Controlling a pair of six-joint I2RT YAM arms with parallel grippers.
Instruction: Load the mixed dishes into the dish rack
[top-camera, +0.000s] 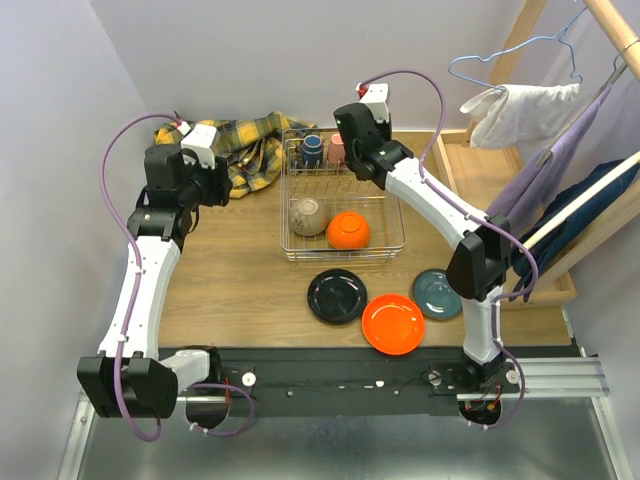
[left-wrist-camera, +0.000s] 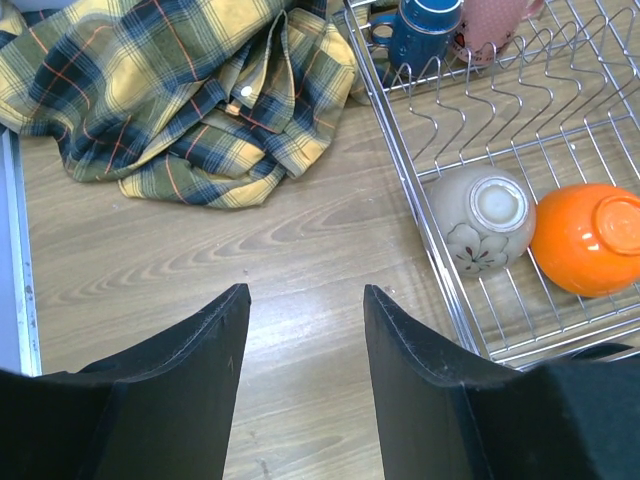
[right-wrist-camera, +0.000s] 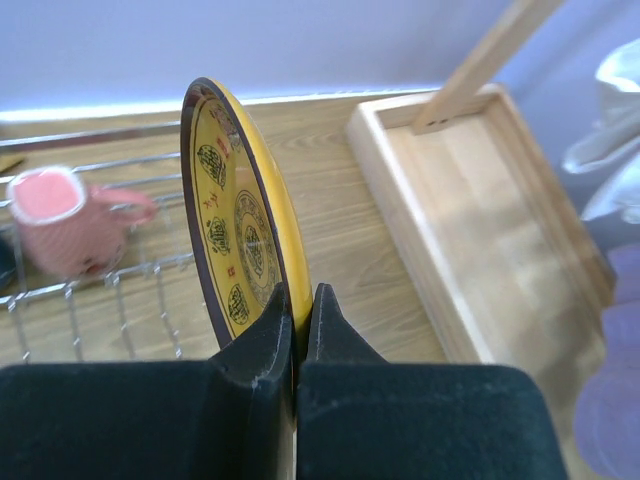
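Nearest, flat on the surface (top-camera: 230, 290): orange plate (top-camera: 393, 323). Just beyond it, black plate (top-camera: 336, 296) to the left and teal plate (top-camera: 436, 294) to the right, all three close together in front of the rack.

Next: rack (top-camera: 340, 258), a low wire basket at mid-surface. In its near end, beige bowl (top-camera: 308, 216) and orange bowl (top-camera: 347, 231), side by side, both foot-up.

Left of the rack, over bare wood: left tool (left-wrist-camera: 305, 295), fingers apart, nothing between them.

In the rack's far end, behind the row of wire prongs: blue cup (top-camera: 312, 150) and pink cup (top-camera: 337, 150), next to each other.

Above that far end, toward its right side: right tool (right-wrist-camera: 300, 295), clamped on the lower rim of the yellow plate (right-wrist-camera: 235, 230). Plate held on edge, patterned face turned toward the pink cup.

Farthest: crumpled plaid cloth (top-camera: 245, 150) beside the rack's far left corner; wooden tray (right-wrist-camera: 470, 220) off to the right of the rack.
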